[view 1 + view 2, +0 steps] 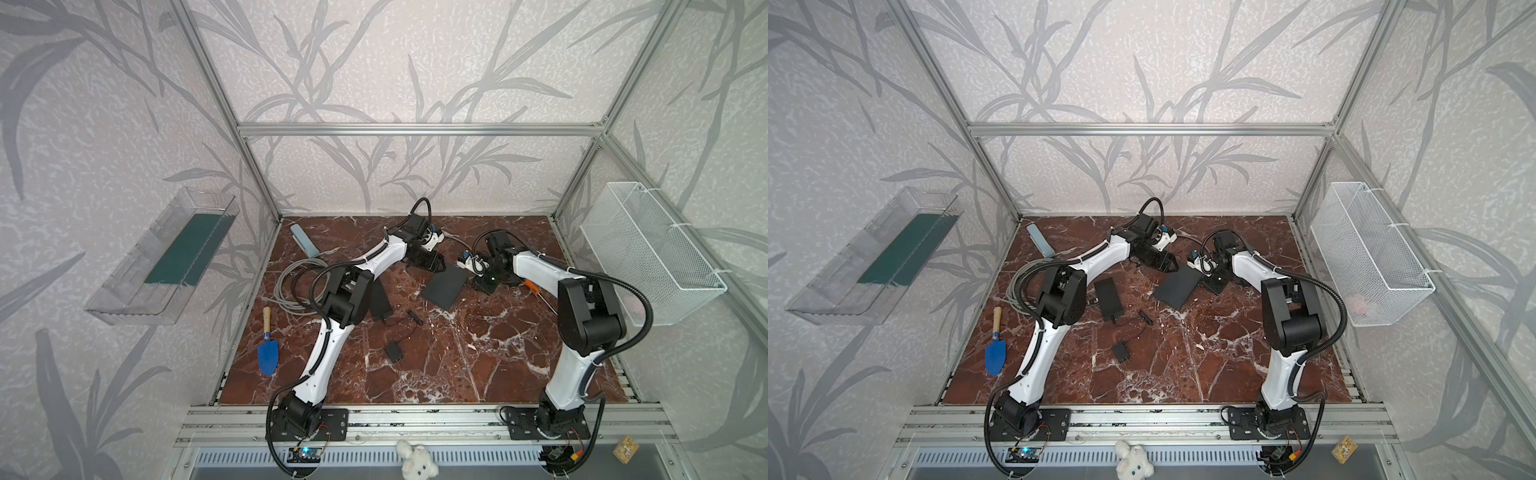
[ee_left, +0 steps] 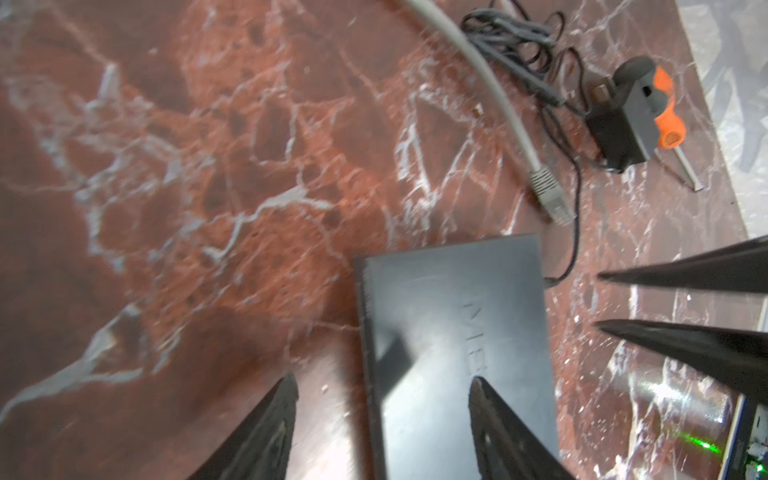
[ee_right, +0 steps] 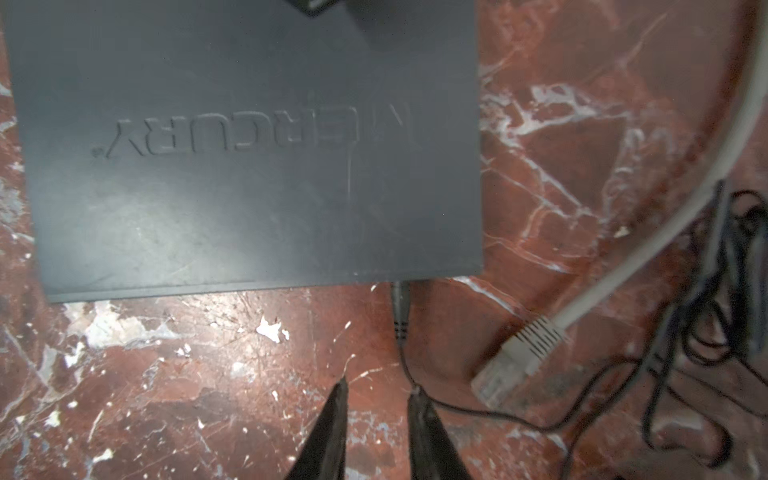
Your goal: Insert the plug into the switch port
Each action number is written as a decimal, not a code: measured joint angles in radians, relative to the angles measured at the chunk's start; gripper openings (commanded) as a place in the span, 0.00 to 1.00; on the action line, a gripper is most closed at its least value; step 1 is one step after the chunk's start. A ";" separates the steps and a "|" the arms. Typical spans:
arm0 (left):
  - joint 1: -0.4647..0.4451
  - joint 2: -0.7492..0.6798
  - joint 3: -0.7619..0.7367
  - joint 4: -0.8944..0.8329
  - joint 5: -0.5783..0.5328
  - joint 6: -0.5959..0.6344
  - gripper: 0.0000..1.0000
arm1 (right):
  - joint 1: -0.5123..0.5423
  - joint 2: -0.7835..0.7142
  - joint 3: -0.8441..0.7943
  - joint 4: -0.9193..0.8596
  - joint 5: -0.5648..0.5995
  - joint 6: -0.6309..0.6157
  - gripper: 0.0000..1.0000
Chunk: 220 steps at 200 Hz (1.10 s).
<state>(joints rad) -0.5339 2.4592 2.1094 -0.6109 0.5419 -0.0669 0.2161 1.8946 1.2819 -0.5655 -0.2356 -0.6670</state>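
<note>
**Switch** (image 1: 444, 287): lies flat on the table (image 1: 457, 365), lid up, toward the back. In both top views you see the switch (image 1: 1177, 286) between your two grippers.

**Plug** (image 3: 513, 361): grey, on the end of the grey cable (image 3: 648, 249). It lies on the table just beside a corner of the switch. It is in no port and nothing holds it. Your left wrist view also shows the plug (image 2: 550, 199), nose toward the switch with a small gap between them.

**Left gripper** (image 2: 384, 378): jaws spread wide, empty. One finger (image 2: 484, 415) hangs over the switch lid. The other finger (image 2: 278, 419) is over bare table beside the switch's edge. You cannot tell whether either one touches.

**Right gripper** (image 3: 379, 392): jaws parted a little, nothing between them. The tips point at the near edge of the switch and stop short of it. One fingertip (image 3: 417, 405) sits at a thin black wire (image 3: 469, 409); contact unclear. That wire runs to a barrel plug (image 3: 400, 307), whose end goes in under the switch's edge. The plug lies off to one side of this gripper, apart from it.

**Ports:** you cannot make them out in any view.

**Elsewhere:**
- An adapter (image 2: 619, 124) and an orange-handled screwdriver (image 2: 665, 112) lie beyond the plug.
- A cable coil (image 1: 295, 286) and a trowel (image 1: 268, 353) sit at the left side, well apart from the switch.
</note>
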 measured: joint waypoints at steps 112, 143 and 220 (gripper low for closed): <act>-0.020 0.050 0.026 0.037 -0.047 -0.042 0.63 | -0.001 0.091 0.077 0.015 -0.010 0.001 0.23; -0.021 0.077 0.067 0.032 -0.038 -0.039 0.57 | -0.001 0.111 0.099 0.010 -0.011 -0.011 0.15; -0.026 0.108 0.140 -0.051 0.019 0.004 0.40 | 0.000 0.132 0.130 -0.037 -0.029 -0.038 0.06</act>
<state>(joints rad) -0.5594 2.5675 2.2490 -0.6621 0.5613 -0.0631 0.2157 2.0266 1.4120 -0.6025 -0.2646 -0.7048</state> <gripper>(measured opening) 0.409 0.080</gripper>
